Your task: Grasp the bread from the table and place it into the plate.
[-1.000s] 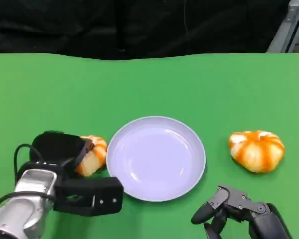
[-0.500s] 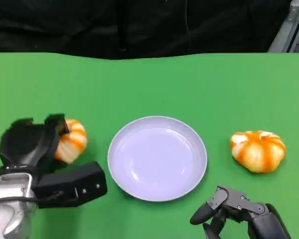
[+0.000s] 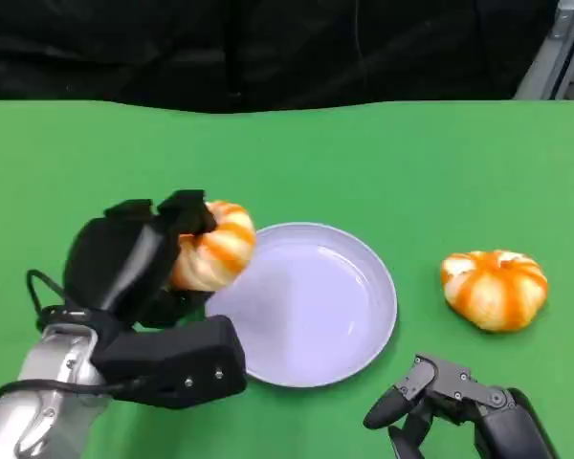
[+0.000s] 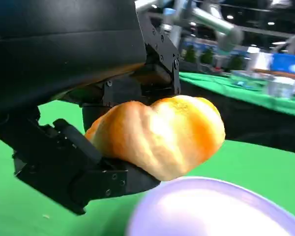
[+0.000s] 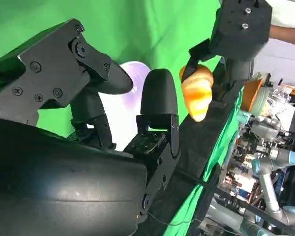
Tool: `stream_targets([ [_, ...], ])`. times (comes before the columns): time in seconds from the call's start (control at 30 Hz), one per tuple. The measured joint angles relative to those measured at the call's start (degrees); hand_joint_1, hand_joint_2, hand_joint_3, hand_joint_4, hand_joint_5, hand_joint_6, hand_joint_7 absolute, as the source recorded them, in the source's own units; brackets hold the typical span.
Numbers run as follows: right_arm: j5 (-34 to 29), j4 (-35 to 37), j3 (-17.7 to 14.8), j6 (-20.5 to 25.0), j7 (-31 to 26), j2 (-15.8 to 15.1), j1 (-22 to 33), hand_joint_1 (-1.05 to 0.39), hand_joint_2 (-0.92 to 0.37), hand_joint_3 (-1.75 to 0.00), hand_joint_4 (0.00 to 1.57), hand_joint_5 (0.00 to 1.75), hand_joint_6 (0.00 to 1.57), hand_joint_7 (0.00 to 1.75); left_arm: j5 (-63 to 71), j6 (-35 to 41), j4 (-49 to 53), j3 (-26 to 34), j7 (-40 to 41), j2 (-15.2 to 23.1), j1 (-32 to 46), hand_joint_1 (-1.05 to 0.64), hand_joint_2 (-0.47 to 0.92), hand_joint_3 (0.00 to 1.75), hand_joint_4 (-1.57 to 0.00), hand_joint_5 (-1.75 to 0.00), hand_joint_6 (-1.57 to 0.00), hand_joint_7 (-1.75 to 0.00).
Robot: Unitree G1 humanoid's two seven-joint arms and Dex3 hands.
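Left hand (image 3: 139,263) is what I'm steering: its black fingers clamp the orange-and-cream striped bread roll (image 3: 213,245), raised over the left rim of the round pale lilac plate (image 3: 311,316) mid green tabletop (image 3: 364,163). I judge the plate's centre lies rightward. Right hand (image 3: 450,402) rests empty, fingers apart, near the front edge.

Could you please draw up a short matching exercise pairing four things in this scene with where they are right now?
Things:
1. orange-and-white striped bread roll
2. second orange-and-white bread roll
3. round pale lavender plate
4. right robot hand

Places:
A. lying on the green table, on the plate's right
B. at the picture's lower right edge, fingers apart, holding nothing
C. gripped by the left robot hand above the plate's left rim
D. flat at the table's middle, with nothing on it

Pairs: 1-C, 2-A, 3-D, 4-B
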Motion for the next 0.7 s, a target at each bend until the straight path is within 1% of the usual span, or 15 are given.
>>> stream_targets([
  [0.07,0.05,0.04,-0.08,0.00,0.00,-0.02,-0.03,-0.07,-0.44,-1.17,0.71,1.62,0.73,1.21,-1.00,-0.21,-0.16,-0.16,-2.31,-0.74,-0.07,-0.11,0.36,1.32,-0.91,-1.75,-0.77,-1.71],
  [0.13,0.20,0.05,-0.20,0.00,0.00,-0.06,-0.05,-0.06,-0.44,-1.17,0.72,1.63,0.73,1.21,-1.17,-0.26,-0.21,-0.51,-4.11,-1.75,-0.09,-0.09,0.33,1.32,-0.91,-1.75,-0.78,-1.73],
  [0.23,0.29,0.05,-0.36,-0.02,0.00,-0.17,0.12,-0.07,-0.44,-1.18,0.71,1.63,0.73,1.21,-0.70,-0.86,-0.04,-1.69,-4.46,-3.10,-0.74,-0.10,0.32,1.30,-0.90,-1.75,-0.76,-1.74],
  [0.3,0.30,0.01,-0.41,-0.02,0.00,-0.18,0.22,-0.08,-0.45,-1.17,0.70,1.64,0.73,1.21,-0.05,-0.94,0.59,-2.80,-4.66,-4.09,-2.12,-0.14,0.38,1.12,-0.88,-1.75,-0.74,-1.73],
  [0.37,0.34,-0.09,-0.48,-0.01,0.01,-0.20,0.59,-0.08,-0.45,-1.17,0.70,1.64,0.73,1.21,1.13,-1.00,2.24,-4.17,-5.16,-5.15,-4.23,-0.15,0.40,1.08,-0.88,-1.75,-0.74,-1.71],
  [0.4,0.38,-0.12,-0.48,-0.01,0.03,-0.21,0.75,-0.06,-0.44,-1.17,0.70,1.64,0.73,1.21,1.44,-1.03,3.11,-4.83,-5.34,-5.73,-5.14,-0.17,0.47,0.94,-0.86,-1.75,-0.74,-1.65],
  [0.47,0.42,-0.18,-0.53,0.00,0.03,-0.20,0.84,-0.05,-0.44,-1.18,0.71,1.63,0.73,1.21,1.75,-1.11,4.85,-5.73,-5.50,-6.90,-6.43,-0.18,0.51,0.86,-0.86,-1.75,-0.74,-1.65],
  [0.5,0.42,-0.18,-0.55,0.00,0.02,-0.19,0.85,-0.05,-0.44,-1.19,0.71,1.62,0.73,1.21,1.77,-1.08,5.67,-6.14,-5.74,-7.49,-6.98,-0.20,0.53,0.83,-0.75,-1.68,-0.63,-1.58],
  [0.53,0.41,-0.18,-0.54,0.00,0.02,-0.19,0.84,-0.06,-0.44,-1.19,0.70,1.62,0.73,1.21,1.77,-1.08,6.44,-6.51,-5.93,-8.00,-7.46,-0.22,0.63,0.65,-0.60,-1.35,-0.50,-1.14],
  [0.57,0.40,-0.18,-0.52,-0.01,0.00,-0.18,0.86,-0.06,-0.44,-1.18,0.70,1.62,0.73,1.21,1.44,-0.62,6.79,-6.73,-7.43,-8.42,-7.89,-0.24,0.75,0.43,-0.48,-1.07,-0.44,-0.74],
  [0.6,0.39,-0.18,-0.48,-0.01,0.00,-0.17,0.86,-0.07,-0.45,-1.18,0.70,1.62,0.73,1.21,1.06,0.47,6.95,-6.96,-10.12,-8.66,-8.51,-0.29,0.85,0.25,-0.34,-0.84,-0.37,-0.42],
  [0.63,0.38,-0.19,-0.39,-0.02,0.01,-0.15,0.86,-0.07,-0.45,-1.18,0.70,1.62,0.73,1.21,0.95,1.87,6.96,-7.12,-12.93,-8.73,-9.08,-0.33,0.88,0.19,-0.25,-0.75,-0.33,-0.30],
  [0.67,0.37,-0.19,-0.33,-0.02,0.01,-0.11,0.87,-0.07,-0.45,-1.18,0.70,1.62,0.73,1.21,0.94,3.46,6.93,-7.31,-15.81,-8.71,-9.67,-0.38,0.90,0.14,-0.16,-0.71,-0.29,-0.22],
  [0.7,0.37,-0.20,-0.28,-0.02,0.01,-0.07,0.88,-0.08,-0.45,-1.18,0.70,1.62,0.73,1.21,1.06,4.72,6.76,-7.45,-17.79,-8.65,-10.10,-0.41,0.91,0.12,-0.11,-0.70,-0.27,-0.18],
])
